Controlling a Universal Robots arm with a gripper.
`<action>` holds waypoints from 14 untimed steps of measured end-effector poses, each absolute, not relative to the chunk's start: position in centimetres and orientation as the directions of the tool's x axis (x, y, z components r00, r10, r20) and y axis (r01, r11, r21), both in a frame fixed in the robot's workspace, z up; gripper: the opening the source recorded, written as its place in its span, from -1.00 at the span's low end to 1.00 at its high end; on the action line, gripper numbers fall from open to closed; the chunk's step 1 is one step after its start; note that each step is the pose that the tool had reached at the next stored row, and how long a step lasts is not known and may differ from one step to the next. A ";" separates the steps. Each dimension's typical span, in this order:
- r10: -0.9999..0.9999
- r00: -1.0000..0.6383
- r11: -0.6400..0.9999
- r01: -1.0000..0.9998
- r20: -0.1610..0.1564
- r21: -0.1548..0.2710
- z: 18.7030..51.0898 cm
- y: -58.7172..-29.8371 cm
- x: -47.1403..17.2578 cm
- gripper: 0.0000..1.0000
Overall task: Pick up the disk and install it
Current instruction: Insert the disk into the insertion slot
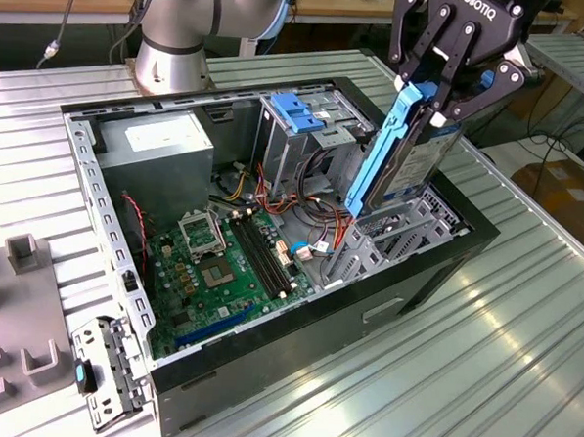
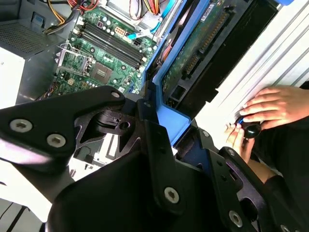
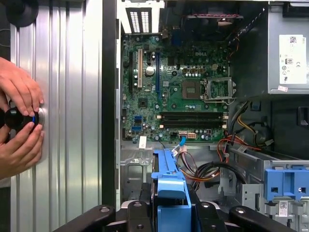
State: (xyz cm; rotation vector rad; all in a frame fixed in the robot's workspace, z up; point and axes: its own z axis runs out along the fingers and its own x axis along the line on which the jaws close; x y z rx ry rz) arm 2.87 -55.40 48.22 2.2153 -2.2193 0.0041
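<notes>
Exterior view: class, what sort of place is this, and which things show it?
Probably a robotics lab or test bench: a robot arm whose gripper holds the disk over an open computer case, and a ribbed metal table beneath it.

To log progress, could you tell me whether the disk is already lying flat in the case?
No, the gripper holds the disk steeply on end.

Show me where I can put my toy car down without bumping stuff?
The ribbed table is bare on the exterior view's right of the computer case. Inside the case it's crowded: motherboard, cables, and the gripper holding the disk above. Two hands sit at one table edge.
</notes>
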 end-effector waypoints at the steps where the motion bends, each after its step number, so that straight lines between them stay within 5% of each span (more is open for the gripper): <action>1: -1.000 -0.002 0.002 -1.000 0.006 0.002 48.2 -55.4 2.9 -0.26; 14: -1.000 -0.002 0.002 -1.000 0.006 0.002 47.6 -55.4 4.6 -0.26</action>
